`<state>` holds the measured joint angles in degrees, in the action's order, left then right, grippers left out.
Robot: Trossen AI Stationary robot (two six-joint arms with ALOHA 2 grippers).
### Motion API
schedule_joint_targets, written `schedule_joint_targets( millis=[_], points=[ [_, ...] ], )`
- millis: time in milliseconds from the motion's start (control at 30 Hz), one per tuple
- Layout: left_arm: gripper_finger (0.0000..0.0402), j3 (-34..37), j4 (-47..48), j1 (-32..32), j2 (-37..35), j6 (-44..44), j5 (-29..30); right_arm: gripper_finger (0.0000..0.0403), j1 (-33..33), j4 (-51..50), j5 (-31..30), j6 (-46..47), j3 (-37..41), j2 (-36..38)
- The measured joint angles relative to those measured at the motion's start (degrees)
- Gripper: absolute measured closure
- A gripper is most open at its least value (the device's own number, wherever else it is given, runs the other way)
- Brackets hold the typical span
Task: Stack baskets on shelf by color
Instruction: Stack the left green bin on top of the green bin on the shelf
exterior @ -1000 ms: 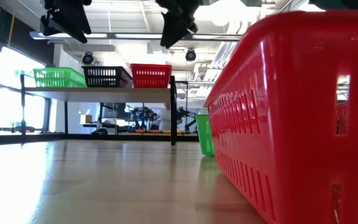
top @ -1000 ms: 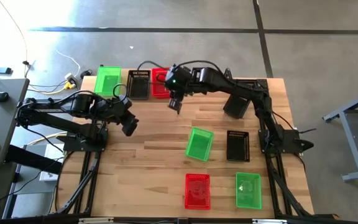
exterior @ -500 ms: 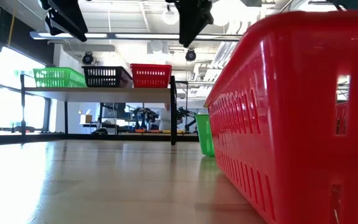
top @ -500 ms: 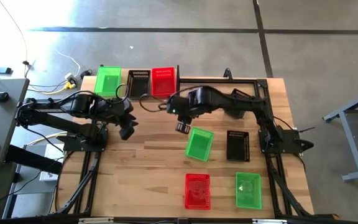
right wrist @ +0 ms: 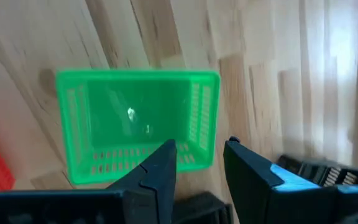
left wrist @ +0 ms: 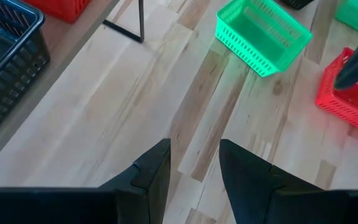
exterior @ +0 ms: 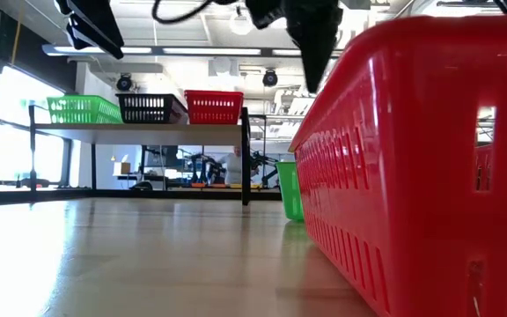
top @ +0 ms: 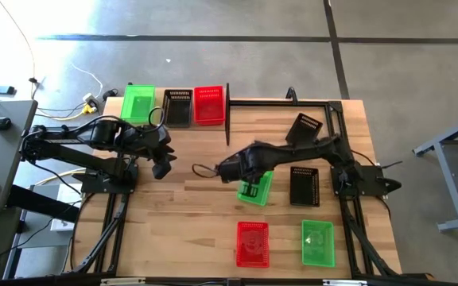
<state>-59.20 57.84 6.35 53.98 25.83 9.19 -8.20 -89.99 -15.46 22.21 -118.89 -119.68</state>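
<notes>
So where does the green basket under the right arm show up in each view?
High: green basket at table centre, partly under the right pincer.
Low: green sliver right of the shelf post, behind the big red basket.
Left wrist: towards the far side.
Right wrist: fills the centre, just ahead of the open pincer.
Shared landmark: the red basket beside it.

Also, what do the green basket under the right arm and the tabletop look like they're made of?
The green basket looks like moulded plastic: bright uniform colour, slotted mesh walls, slight sheen. The tabletop looks like light wood in joined strips, butcher-block style, with visible grain and a smooth finish, possibly sealed.
</notes>
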Motion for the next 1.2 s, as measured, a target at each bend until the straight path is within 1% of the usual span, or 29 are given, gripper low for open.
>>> schedule_joint_targets(
  millis=[133, 300, 400, 500, 567, 667, 767, 900, 967, 1200],
  points=[
    [0.0275, 0.0, 0.0, 0.0, 0.0, 1.4, 0.3, 0.0285, -1.2, 0.7, 0.8, 2.2, 7.1, 3.3],
    [0.0275, 0.0, -0.1, 0.0, 0.0, 2.5, 0.4, 0.0285, -2.7, 3.3, 2.2, 8.1, 18.1, 10.5],
    [0.0275, 0.0, -0.2, 0.0, 0.0, 2.5, 0.4, 0.0285, -2.9, 10.3, 2.9, 12.7, 25.1, 15.5],
    [0.0275, 0.0, -0.2, 0.0, 0.0, 2.6, 0.4, 0.0285, -2.3, 18.2, 5.5, 17.9, 31.9, 20.1],
    [0.0275, 0.0, -0.2, 0.0, 0.0, 2.7, 0.4, 0.0285, -1.8, 23.1, 6.5, 22.5, 35.8, 22.6],
    [0.0275, 0.0, -0.2, 0.0, 0.0, 2.6, 0.4, 0.0285, -1.1, 27.5, 7.0, 30.0, 40.7, 25.3],
    [0.0275, 0.0, -0.2, 0.0, 0.0, 2.6, 0.4, 0.0285, -0.8, 28.5, 6.5, 39.2, 44.2, 26.7],
    [0.0275, 0.0, -0.2, 0.0, 0.0, 2.6, 0.4, 0.0285, -0.7, 29.3, 6.3, 52.0, 48.1, 26.9],
    [0.0275, 0.0, -0.2, 0.0, 0.0, 2.6, 0.4, 0.0285, -0.7, 31.1, 6.6, 57.0, 50.1, 26.9],
    [0.0275, 0.0, -0.2, 0.0, 0.0, 2.5, 0.4, 0.0285, -0.2, 38.2, 6.0, 62.6, 54.3, 26.9]
  ],
)
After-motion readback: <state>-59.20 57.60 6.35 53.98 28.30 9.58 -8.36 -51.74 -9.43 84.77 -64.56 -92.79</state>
